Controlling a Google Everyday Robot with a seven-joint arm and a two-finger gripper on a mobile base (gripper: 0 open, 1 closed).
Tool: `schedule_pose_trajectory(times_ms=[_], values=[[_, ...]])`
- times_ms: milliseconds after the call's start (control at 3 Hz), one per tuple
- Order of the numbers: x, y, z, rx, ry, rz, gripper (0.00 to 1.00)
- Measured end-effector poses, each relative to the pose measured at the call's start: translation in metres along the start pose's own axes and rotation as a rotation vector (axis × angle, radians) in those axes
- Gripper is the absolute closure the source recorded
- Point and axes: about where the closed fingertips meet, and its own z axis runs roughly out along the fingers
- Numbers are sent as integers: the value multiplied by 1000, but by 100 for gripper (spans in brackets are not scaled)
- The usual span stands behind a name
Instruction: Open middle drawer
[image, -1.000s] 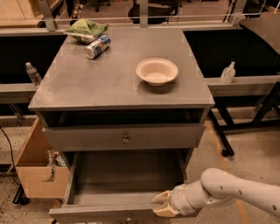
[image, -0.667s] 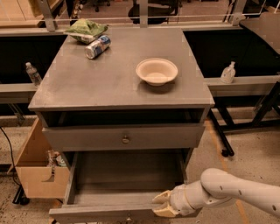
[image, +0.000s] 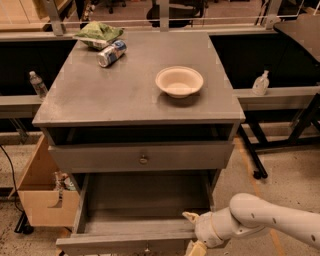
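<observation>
The middle drawer (image: 145, 200) is pulled out from the grey cabinet and shows a plain grey inside. Its front panel (image: 125, 244) lies at the bottom edge of the view, with a small knob (image: 146, 248). My gripper (image: 193, 233) is at the right end of that front panel, on the end of the white arm (image: 270, 222). It is open: one fingertip (image: 189, 216) is over the inside of the drawer and the other (image: 196, 248) is outside the front. The thin top drawer (image: 143, 159) above is closed.
On the cabinet top (image: 125, 95) stand a paper bowl (image: 179, 81), a can on its side (image: 111, 53) and a green bag (image: 98, 33). A cardboard box (image: 42, 197) sits on the floor to the left. A water bottle (image: 38, 85) and a sanitiser bottle (image: 260, 83) stand on side ledges.
</observation>
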Motion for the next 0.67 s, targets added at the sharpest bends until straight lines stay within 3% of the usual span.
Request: schedule_pose_trajectory(times_ms=[667], values=[[-17,-3,-13,4,-17,-60,0]])
